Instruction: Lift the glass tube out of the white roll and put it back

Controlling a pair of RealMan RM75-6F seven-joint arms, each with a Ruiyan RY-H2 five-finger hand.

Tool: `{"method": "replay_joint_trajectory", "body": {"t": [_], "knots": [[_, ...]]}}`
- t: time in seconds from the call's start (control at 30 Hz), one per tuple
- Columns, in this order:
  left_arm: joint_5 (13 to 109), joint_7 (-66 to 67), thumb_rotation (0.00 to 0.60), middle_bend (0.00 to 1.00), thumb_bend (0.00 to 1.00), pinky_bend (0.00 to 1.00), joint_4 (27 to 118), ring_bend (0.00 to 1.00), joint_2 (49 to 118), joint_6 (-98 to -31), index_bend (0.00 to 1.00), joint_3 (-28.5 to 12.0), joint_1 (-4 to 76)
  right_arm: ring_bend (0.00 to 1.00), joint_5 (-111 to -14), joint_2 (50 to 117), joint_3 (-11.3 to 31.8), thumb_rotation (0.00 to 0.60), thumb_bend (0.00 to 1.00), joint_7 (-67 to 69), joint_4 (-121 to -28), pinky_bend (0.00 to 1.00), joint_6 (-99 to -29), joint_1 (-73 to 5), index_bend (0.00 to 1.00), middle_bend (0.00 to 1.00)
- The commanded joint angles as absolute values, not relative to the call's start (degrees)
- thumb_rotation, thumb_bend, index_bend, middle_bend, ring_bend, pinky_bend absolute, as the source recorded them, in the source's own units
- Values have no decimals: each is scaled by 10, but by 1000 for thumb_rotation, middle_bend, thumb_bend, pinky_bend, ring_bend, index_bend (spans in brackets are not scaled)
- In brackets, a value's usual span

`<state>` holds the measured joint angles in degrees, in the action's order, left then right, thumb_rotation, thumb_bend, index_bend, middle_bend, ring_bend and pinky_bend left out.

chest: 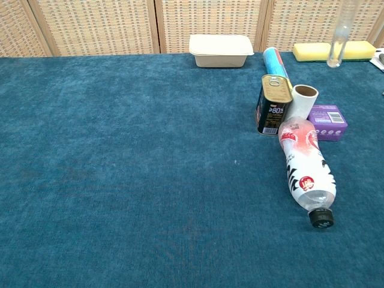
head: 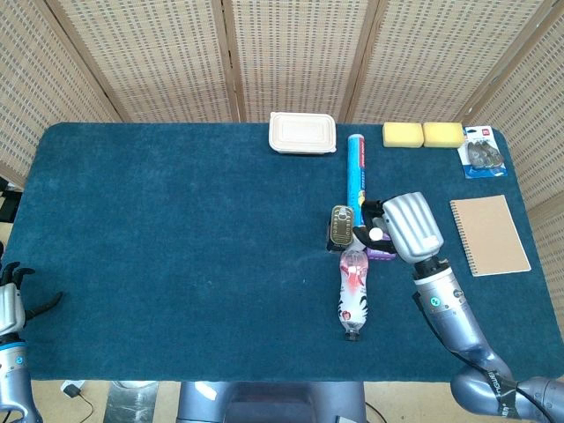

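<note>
Overhead, clear cylindrical glass tube hangs above cardboard-cored white roll.

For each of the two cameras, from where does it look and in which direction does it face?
Head view: high above the near table edge, looking down on the blue table; shows the right hand, its arm, and the left hand.
Chest view: low at the near edge, facing across toward the wicker screen; no robot body visible, only the raised clear glass tube.
Both show the lying plastic bottle and white roll.

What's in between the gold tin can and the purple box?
The white roll stands upright between the tin can and the purple box, clearest in the chest view.
</note>
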<state>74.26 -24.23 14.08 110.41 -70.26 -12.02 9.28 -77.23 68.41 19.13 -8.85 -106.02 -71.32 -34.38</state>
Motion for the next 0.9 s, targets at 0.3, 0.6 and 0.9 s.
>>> {"method": "replay_joint_trajectory", "body": {"t": [0.3,0.6,0.9], "knots": [[743,-242,390,178,29,204,140,79,1104,-699,316,-120,95,1000,-645,686,224,600,318,-23,-1062,980,-684,-353,811,1000],[742,-238,391,178,30,204,139,79,1104,-697,317,-120,95,1000,-604,699,242,600,318,2,-1049,980,-670,-365,811,1000],[741,-237,394,178,29,204,139,79,1104,-698,316,-121,94,1000,-589,716,244,600,318,10,-1036,980,-663,-374,811,1000]]}}
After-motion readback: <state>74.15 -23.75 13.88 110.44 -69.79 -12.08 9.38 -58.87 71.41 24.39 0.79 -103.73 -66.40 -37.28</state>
